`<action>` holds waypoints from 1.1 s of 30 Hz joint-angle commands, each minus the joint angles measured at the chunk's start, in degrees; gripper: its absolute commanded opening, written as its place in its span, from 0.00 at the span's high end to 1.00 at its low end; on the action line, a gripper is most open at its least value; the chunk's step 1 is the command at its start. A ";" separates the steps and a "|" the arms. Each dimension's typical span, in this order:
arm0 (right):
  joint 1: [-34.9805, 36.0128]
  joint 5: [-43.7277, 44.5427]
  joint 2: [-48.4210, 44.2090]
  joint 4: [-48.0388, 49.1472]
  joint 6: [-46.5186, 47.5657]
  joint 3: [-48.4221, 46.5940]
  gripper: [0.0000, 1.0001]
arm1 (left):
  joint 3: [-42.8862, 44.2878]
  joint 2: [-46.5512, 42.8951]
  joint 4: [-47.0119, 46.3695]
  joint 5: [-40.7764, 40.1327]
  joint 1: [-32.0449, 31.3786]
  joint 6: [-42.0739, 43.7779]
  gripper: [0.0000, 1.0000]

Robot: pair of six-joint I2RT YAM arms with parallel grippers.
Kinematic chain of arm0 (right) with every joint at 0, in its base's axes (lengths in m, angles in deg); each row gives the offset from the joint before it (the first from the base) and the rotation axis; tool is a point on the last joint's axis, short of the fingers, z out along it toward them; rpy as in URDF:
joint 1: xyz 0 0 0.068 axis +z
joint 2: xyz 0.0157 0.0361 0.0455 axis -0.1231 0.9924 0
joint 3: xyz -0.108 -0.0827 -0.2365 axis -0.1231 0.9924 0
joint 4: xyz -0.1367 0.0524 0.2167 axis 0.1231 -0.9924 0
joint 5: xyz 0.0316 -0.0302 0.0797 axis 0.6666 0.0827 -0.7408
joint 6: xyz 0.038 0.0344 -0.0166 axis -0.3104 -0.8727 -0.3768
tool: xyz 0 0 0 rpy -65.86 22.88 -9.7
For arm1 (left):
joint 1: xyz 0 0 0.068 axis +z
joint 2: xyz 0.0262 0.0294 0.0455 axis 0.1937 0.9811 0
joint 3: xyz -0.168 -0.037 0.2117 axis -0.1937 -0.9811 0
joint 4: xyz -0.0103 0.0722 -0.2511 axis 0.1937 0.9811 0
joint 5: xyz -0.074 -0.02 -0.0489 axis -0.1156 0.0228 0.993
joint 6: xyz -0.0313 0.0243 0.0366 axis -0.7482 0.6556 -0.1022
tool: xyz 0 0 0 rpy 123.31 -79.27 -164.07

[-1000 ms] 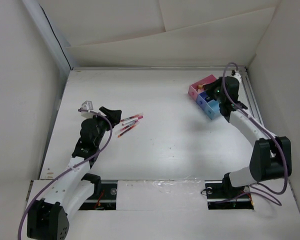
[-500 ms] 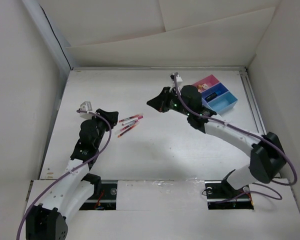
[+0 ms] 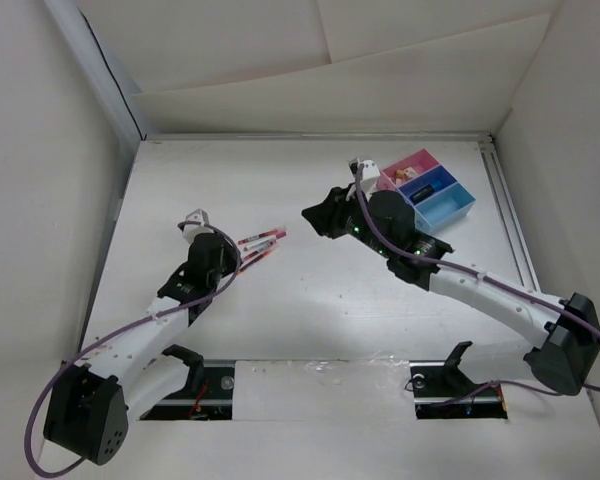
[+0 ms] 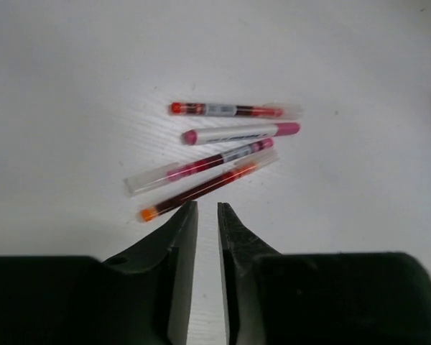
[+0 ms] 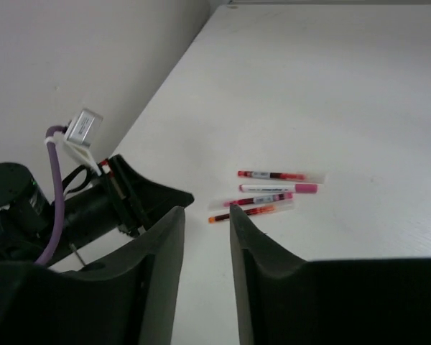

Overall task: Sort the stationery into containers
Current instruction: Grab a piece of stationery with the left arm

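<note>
Several thin red and pink pens (image 4: 223, 147) lie side by side on the white table, seen also as pens (image 3: 258, 248) from above and pens (image 5: 266, 192) from the right wrist. My left gripper (image 4: 207, 208) sits just short of the lowest pen's orange end, jaws almost together with nothing between them. It shows in the top view as the left gripper (image 3: 230, 263). My right gripper (image 3: 310, 215) hovers over mid-table, pointing at the pens. In its own wrist view the right gripper (image 5: 207, 210) is open and empty. The containers (image 3: 427, 188) stand at the back right.
The containers are a pink tray (image 3: 410, 165), a dark blue tray (image 3: 427, 187) and a light blue tray (image 3: 450, 207) joined in a row. White walls close the table on the left, back and right. The left arm (image 5: 93, 208) lies low beside the pens.
The right arm has swung from over the trays to mid-table and its jaws have opened. The left gripper has moved up to the pens and closed its jaws.
</note>
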 commanded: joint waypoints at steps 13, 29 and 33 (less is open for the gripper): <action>-3.67 3.74 -1.70 -2.88 0.24 3.54 0.62 | 2.70 7.93 9.14 -5.14 -5.49 -0.09 0.64; -4.20 2.68 -3.03 -2.88 0.24 4.07 0.62 | 6.30 16.81 7.90 -7.60 -5.49 2.73 0.64; -4.20 2.68 -2.50 -2.88 0.24 4.07 0.62 | 6.30 17.95 6.67 -7.60 -5.49 3.78 0.65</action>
